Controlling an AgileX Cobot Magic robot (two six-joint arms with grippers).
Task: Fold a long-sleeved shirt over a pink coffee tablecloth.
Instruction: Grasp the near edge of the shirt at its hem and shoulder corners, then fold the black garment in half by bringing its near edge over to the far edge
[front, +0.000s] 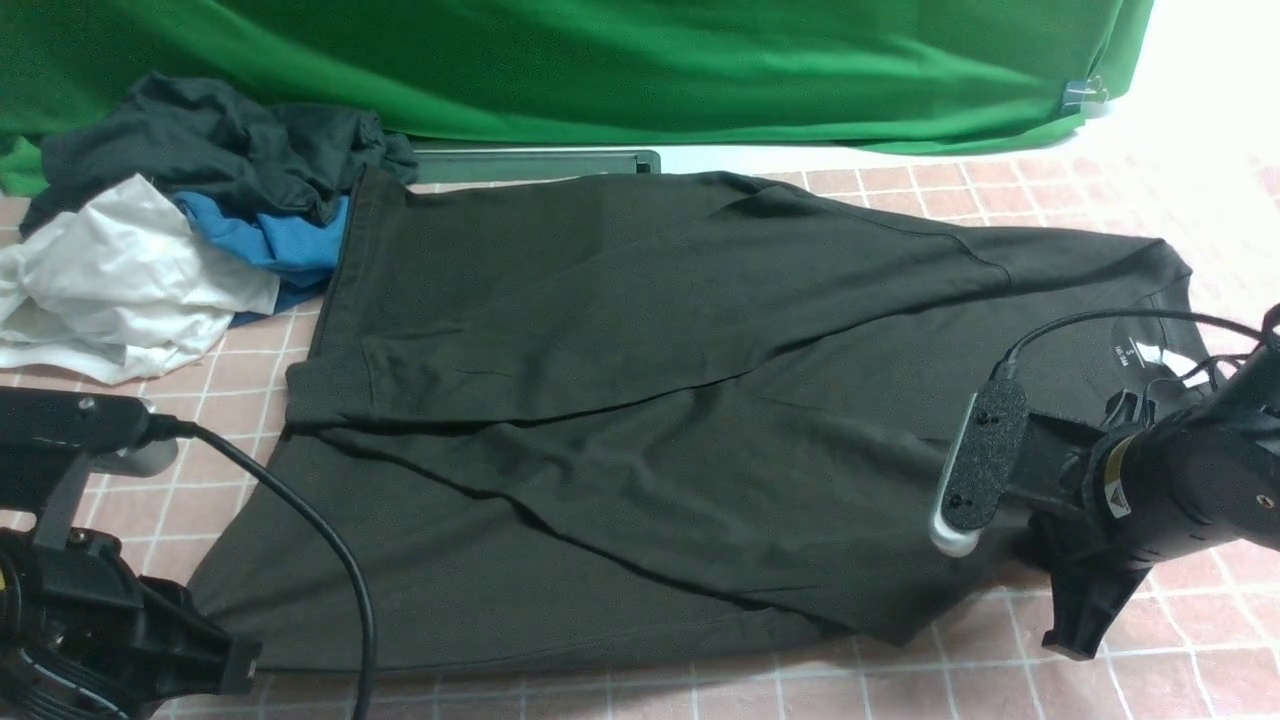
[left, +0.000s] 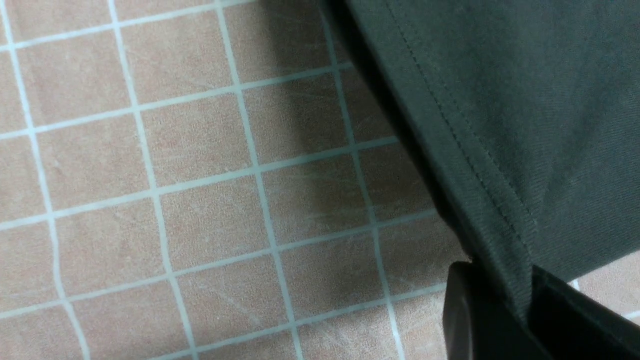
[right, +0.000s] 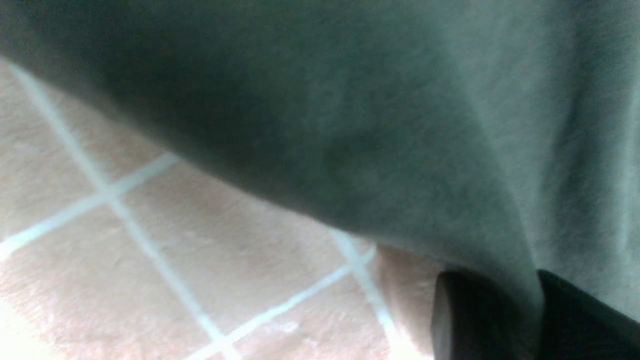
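The black long-sleeved shirt (front: 650, 400) lies spread across the pink coffee tablecloth (front: 1100, 660), sleeves folded in over the body and its white neck label (front: 1130, 355) at the right. My left gripper (front: 238, 668) is at the shirt's near left corner. In the left wrist view it (left: 520, 300) is shut on the stitched hem (left: 500, 230). My right gripper (front: 1065, 600) is at the near right edge by the shoulder. In the right wrist view it (right: 537, 310) pinches a fold of the shirt (right: 350, 125) above the tablecloth (right: 150, 260).
A pile of dark grey, white and blue clothes (front: 180, 230) sits at the back left, touching the shirt's far corner. A green backdrop cloth (front: 600, 70) hangs behind, with a dark flat bar (front: 540, 162) at its foot. A black cable (front: 330, 560) loops over the near left.
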